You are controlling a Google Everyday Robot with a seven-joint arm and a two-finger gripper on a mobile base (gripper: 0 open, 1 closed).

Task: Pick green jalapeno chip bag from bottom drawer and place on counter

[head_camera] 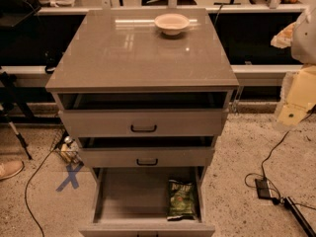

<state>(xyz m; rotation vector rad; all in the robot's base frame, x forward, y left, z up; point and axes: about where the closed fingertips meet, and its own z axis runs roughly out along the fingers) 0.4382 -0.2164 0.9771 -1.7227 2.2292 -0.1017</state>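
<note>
The green jalapeno chip bag (181, 199) lies flat in the front right corner of the open bottom drawer (123, 194), the lowest and deepest of three grey drawers. The counter (138, 53) is the glossy grey-taupe top of the cabinet. My gripper (296, 100) shows as a pale, blurred shape at the right edge of the camera view, level with the counter. It is well to the right of the cabinet, above the bag and apart from it.
A pale bowl (172, 23) stands at the back right of the counter. The two upper drawers with black handles (143, 128) are partly pulled out. Cables and a black power brick (262, 187) lie on the floor at right; a tripod leg (15, 132) stands at left.
</note>
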